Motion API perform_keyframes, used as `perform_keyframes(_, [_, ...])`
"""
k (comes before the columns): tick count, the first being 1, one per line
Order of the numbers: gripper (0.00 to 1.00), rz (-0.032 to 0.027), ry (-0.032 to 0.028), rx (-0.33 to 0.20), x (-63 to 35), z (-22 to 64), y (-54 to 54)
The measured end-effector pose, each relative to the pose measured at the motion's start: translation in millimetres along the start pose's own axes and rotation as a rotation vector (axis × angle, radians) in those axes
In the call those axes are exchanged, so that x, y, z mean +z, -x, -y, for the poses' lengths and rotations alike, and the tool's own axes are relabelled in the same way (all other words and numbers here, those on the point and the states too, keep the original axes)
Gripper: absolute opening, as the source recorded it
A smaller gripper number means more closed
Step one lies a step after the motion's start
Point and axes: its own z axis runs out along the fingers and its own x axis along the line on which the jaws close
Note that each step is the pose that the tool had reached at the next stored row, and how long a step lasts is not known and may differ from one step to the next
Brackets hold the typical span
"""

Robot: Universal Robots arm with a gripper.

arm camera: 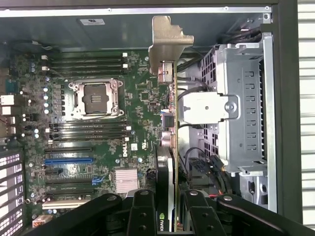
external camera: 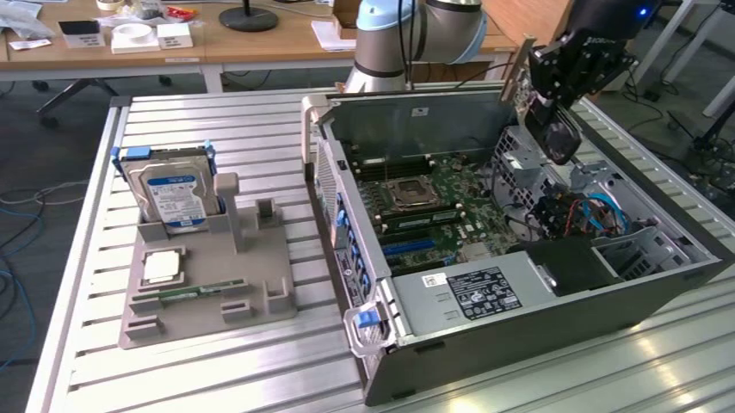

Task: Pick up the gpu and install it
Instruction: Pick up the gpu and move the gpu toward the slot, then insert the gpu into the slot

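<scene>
White DELL lettering (arm camera: 126, 150) sits on the green motherboard (arm camera: 142, 98) inside the open case (external camera: 540, 327). A green-and-white NVIDIA eye logo (arm camera: 161, 227) shows on the gpu (arm camera: 173, 147) between the black fingers (arm camera: 142, 211). The gripper (arm camera: 171, 209) is clamped on the gpu, one finger to each face. It holds the card on edge, raised above the case's interior, over the strip between the motherboard and the silver perforated drive cage (arm camera: 241, 98). The gpu is a thin dark card with a yellowish-green edge. It has a black cooler with a round fan (external camera: 559, 138) on one face and a dull tan metal bracket (arm camera: 167, 44) with a bent tab at its far end. The case is dark grey sheet metal, lying on its side on a ribbed aluminium table (external camera: 230, 129). A grey metal box inside it carries a dark label (external camera: 477, 292) whose print is too small to read. Beside the case, to the exterior view's left, a silver hard drive (external camera: 172, 198) with a blue label, text unreadable, stands in a grey plastic holder (external camera: 206, 284).
</scene>
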Motion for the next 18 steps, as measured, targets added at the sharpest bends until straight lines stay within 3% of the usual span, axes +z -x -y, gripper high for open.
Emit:
perform_keyframes(6, [0.27, 0.0000, -0.0001, 0.000, 9.2, 0.6, -0.2])
perform_keyframes(18, [0.27, 0.0001, 0.0000, 0.000, 9.7, 0.7, -0.2])
